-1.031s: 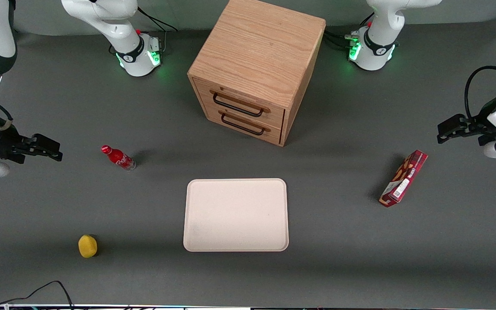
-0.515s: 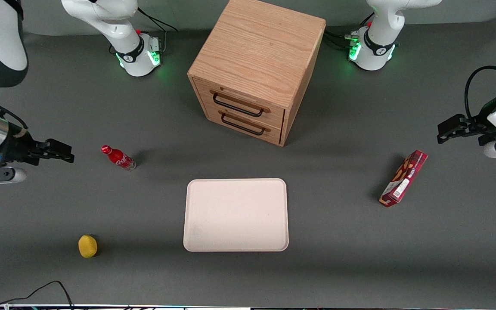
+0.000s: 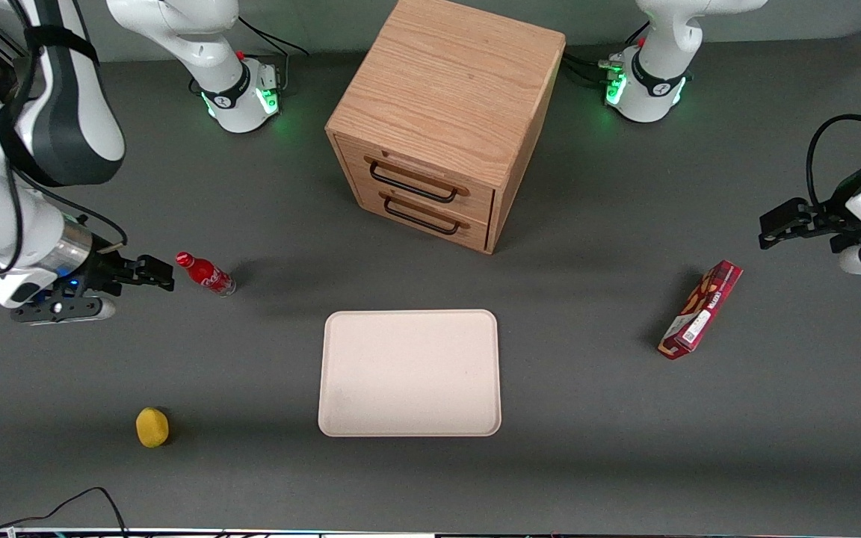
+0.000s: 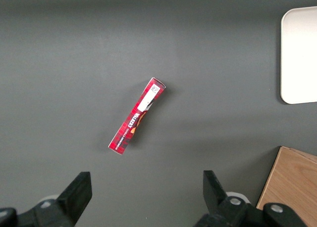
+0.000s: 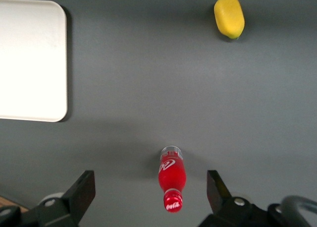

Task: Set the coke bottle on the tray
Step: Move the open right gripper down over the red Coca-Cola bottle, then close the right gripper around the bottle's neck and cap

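gripper (image 3: 164, 278): fingers spread wide, high above bottle
bottle (image 3: 206, 274): standing on table, apart from tray (image 3: 409, 372)

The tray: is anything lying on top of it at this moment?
Nothing lies on the tray; its whole surface shows bare. The coke bottle stands on the table, well below the open claw. Under the tray is hidden.

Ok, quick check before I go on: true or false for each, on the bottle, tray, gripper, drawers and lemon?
1. The bottle stands on the tray. False: it stands on the table, apart from the tray.
2. The gripper is open, high above the bottle. True.
3. The gripper holds the bottle. False: it holds nothing.
4. Both drawers are closed. True.
5. The lemon lies in the tray. False: it lies on the table, nearer the front camera than the bottle.
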Tool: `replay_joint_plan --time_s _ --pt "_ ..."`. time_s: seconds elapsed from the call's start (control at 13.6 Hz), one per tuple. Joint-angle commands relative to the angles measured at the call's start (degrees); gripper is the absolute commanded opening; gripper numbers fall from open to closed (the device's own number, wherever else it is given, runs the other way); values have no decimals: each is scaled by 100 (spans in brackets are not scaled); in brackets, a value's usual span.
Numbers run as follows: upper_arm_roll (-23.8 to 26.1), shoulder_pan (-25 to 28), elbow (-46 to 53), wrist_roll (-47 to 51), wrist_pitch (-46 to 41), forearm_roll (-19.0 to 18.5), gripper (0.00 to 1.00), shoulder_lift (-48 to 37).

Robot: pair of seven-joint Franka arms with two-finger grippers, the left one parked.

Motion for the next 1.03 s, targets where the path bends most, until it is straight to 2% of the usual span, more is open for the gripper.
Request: replay_joint_plan --time_s 0.0,0.22,0.74,0.81,0.96 --pt "37 -60 -1275 -215 1016 131 99 -532" --pt "37 -69 -1796 -232 1344 131 99 -577" --pt "37 -156 -2184 -363 1318 131 95 -673" --pt "37 -261 -2192 -503 1336 131 93 -656" --pt "54 -411 -2254 -610 1327 131 84 -665"
